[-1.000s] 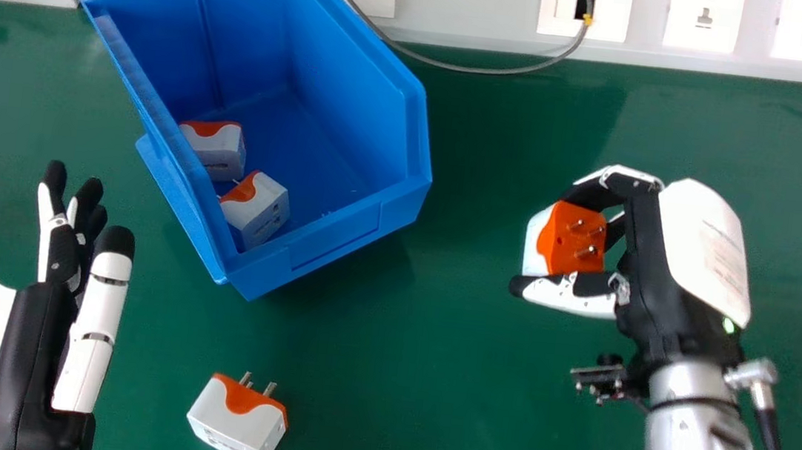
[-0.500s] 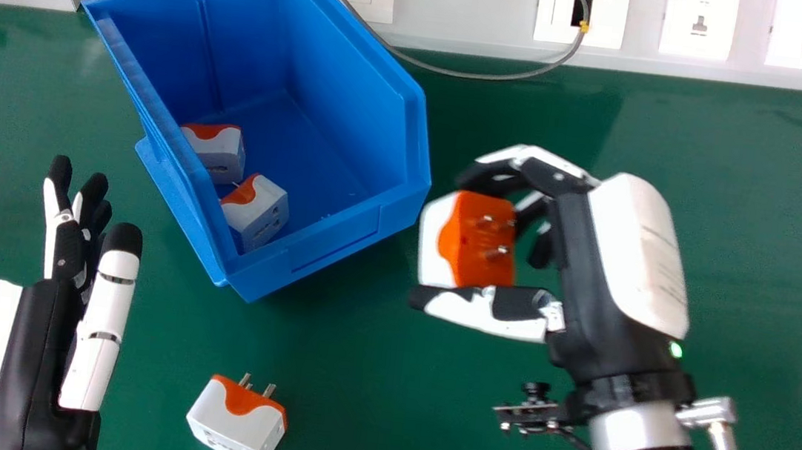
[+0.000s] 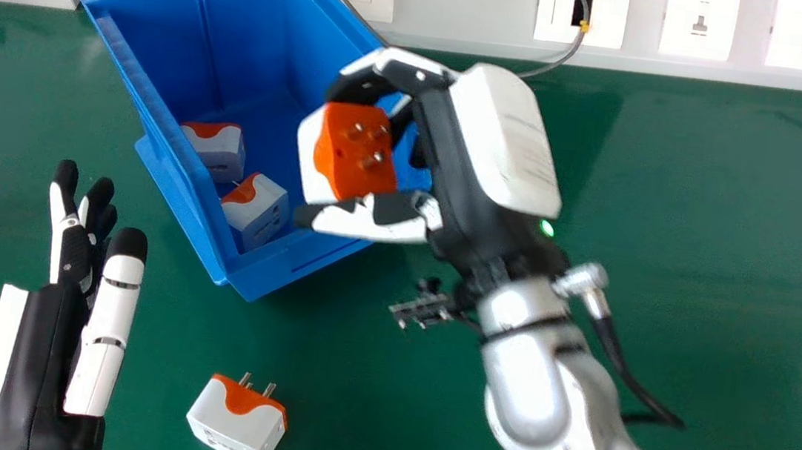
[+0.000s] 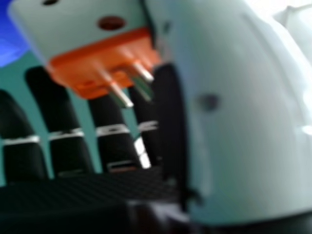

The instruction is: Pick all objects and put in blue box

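**While the right hand (image 3: 454, 148) grips an adapter (image 3: 341, 152), the blue box (image 3: 251, 23) lies beneath**

Head view: The right hand is positioned over the right portion of the box. Its fingers (image 3: 359, 88) are bent around the white and orange adapter, which is pinched against the thumb (image 3: 371, 229). Two further adapters rest inside the box, toward its left side: the first adapter (image 3: 218, 152) lies farther back, the second adapter (image 3: 258, 216) nearer. The remaining adapter (image 3: 238, 428) lies on the desk (image 3: 367, 400), at the near side and apart from the box, with prongs (image 3: 246, 382) directed toward the far side. The left hand (image 3: 50, 337) is located at the near left; its fingers are extended, with the thumb alongside. A gray cable (image 3: 566, 60) loops at the far edge of the desk, in front of the socket panel (image 3: 468, 8).

Right hand view: The fingers are set side by side with gaps between them. The gripped adapter lies against the thumb, its metal prongs exposed. Contact between the fingertips and the adapter cannot be confirmed from this view.
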Available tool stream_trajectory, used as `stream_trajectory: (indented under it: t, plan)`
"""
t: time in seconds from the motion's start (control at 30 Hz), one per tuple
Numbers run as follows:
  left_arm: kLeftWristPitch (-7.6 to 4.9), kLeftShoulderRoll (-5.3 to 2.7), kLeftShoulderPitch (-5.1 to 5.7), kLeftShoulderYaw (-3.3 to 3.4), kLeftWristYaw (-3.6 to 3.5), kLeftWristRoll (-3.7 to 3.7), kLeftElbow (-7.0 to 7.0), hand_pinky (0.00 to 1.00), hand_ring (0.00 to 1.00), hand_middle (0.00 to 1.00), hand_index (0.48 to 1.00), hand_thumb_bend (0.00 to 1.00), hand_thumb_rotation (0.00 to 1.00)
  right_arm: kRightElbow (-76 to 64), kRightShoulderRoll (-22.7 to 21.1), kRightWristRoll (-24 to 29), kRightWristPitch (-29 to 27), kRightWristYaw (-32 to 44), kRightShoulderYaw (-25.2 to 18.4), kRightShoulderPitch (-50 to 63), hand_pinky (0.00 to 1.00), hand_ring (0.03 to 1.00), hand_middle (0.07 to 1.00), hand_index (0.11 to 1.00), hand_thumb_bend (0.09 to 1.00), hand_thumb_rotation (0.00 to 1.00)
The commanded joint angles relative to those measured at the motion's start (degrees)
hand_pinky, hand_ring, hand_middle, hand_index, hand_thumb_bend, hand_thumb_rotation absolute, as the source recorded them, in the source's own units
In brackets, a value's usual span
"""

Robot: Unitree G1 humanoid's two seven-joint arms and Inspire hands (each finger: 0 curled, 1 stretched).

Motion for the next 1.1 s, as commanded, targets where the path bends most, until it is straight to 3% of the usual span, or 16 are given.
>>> stream_trajectory:
  t: [0.0,0.03,0.2,0.3,0.43,0.5,0.57,0.67,0.83,0.9,0.97,1.07]
  plan:
    - [-1.32,-0.18,0.7,-0.07,0.13,-0.27,-1.54,1.0,1.0,1.0,1.0,0.42,0.92,4.5,1.4,-0.7,-2.4,-3.1,0.1,-5.7,0.27,0.422,0.55,0.53,0.483,0.0]
    - [-1.05,-0.28,0.94,-0.15,0.14,-0.39,-1.82,1.0,1.0,1.0,1.0,0.42,0.91,7.5,1.7,-0.4,-3.6,-3.9,0.1,-7.7,0.28,0.421,0.543,0.528,0.485,0.0]
    - [-1.51,-0.23,1.91,-0.25,0.31,0.42,-2.04,1.0,1.0,1.0,1.0,0.4,0.92,23.6,3.3,1.1,-8.9,-6.0,0.2,-18.2,0.29,0.416,0.517,0.51,0.49,0.0]
    - [-1.06,-0.25,2.48,-0.35,0.42,0.76,-2.42,1.0,1.0,1.0,1.0,0.41,0.93,33.0,5.1,0.7,-8.3,-6.1,0.7,-24.7,0.29,0.409,0.508,0.517,0.492,0.0]
    - [-0.99,-0.66,3.18,-0.63,0.24,0.01,-2.87,1.0,1.0,1.0,1.0,0.43,0.92,41.0,7.5,-1.6,-2.7,-4.7,3.2,-31.5,0.3,0.423,0.54,0.515,0.491,0.0]
    - [-1.32,-0.77,3.41,-0.81,-0.08,-0.67,-2.88,1.0,1.0,1.0,1.0,0.43,0.91,45.4,8.5,-1.1,-3.3,-4.9,3.6,-34.5,0.31,0.422,0.538,0.52,0.492,0.0]
    - [-1.75,-0.71,3.69,-0.94,-0.33,-0.8,-2.82,1.0,1.0,1.0,1.0,0.42,0.91,49.4,9.5,0.2,-4.2,-4.4,3.3,-37.2,0.3,0.421,0.531,0.531,0.491,0.0]
    - [-1.47,-1.14,4.09,-1.21,0.29,0.04,-3.23,1.0,1.0,1.0,1.0,0.43,0.9,54.4,10.8,2.6,-6.6,-3.5,2.3,-40.4,0.31,0.429,0.529,0.524,0.493,0.0]
    - [-1.31,-1.69,4.18,-1.73,0.64,0.44,-3.06,1.0,1.0,1.0,1.0,0.42,0.89,59.7,12.1,2.5,-7.7,-4.6,3.8,-43.4,0.3,0.412,0.508,0.522,0.505,0.0]
    - [-0.93,-2.19,4.5,-2.03,1.16,0.81,-3.32,1.0,1.0,1.0,1.0,0.43,0.89,60.9,12.9,3.3,-7.5,-4.4,3.2,-44.0,0.29,0.398,0.498,0.522,0.51,0.0]
    - [-0.87,-2.43,4.59,-2.16,1.98,2.01,-3.38,1.0,1.0,1.0,1.0,0.42,0.9,61.4,13.5,4.4,-7.6,-3.8,2.4,-44.3,0.29,0.392,0.499,0.52,0.512,0.0]
    - [-1.4,-2.5,4.51,-2.27,2.29,2.17,-3.0,1.0,1.0,1.0,1.0,0.41,0.92,61.6,13.9,6.2,-7.8,-2.3,1.7,-44.4,0.31,0.389,0.509,0.519,0.511,0.0]
